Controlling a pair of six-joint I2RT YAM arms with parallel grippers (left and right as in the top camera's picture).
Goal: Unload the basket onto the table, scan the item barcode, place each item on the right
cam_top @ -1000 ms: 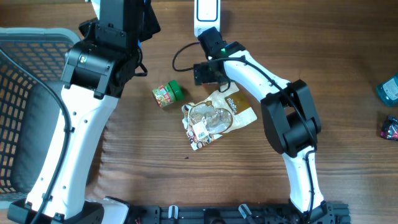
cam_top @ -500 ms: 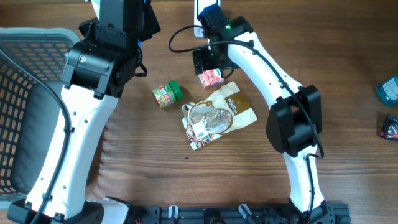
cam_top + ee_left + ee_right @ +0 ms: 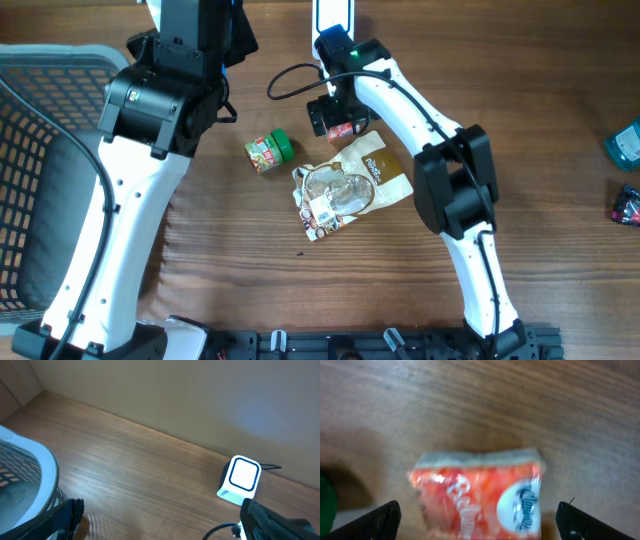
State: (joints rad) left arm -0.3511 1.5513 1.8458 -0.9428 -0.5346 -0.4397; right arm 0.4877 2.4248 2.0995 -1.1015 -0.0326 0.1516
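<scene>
Your left arm (image 3: 135, 220) has white link shells and chunky black joint housings; the biggest black block sits toward 10 o'clock in the overhead. The right arm (image 3: 400, 95) has the same white shells, a black elbow housing (image 3: 455, 190) at about 3 o'clock of centre, and a small green light (image 3: 352, 54) lit near 12 o'clock. A thin black cable (image 3: 280, 74) curls off its wrist. A black base rail (image 3: 380, 345) runs along 6 o'clock. The left gripper (image 3: 161, 512) has matte black, angular fingers (image 3: 62, 516). The right gripper (image 3: 477, 510) has black fingers (image 3: 372, 522) too, blurred, with no markings you can read.
</scene>
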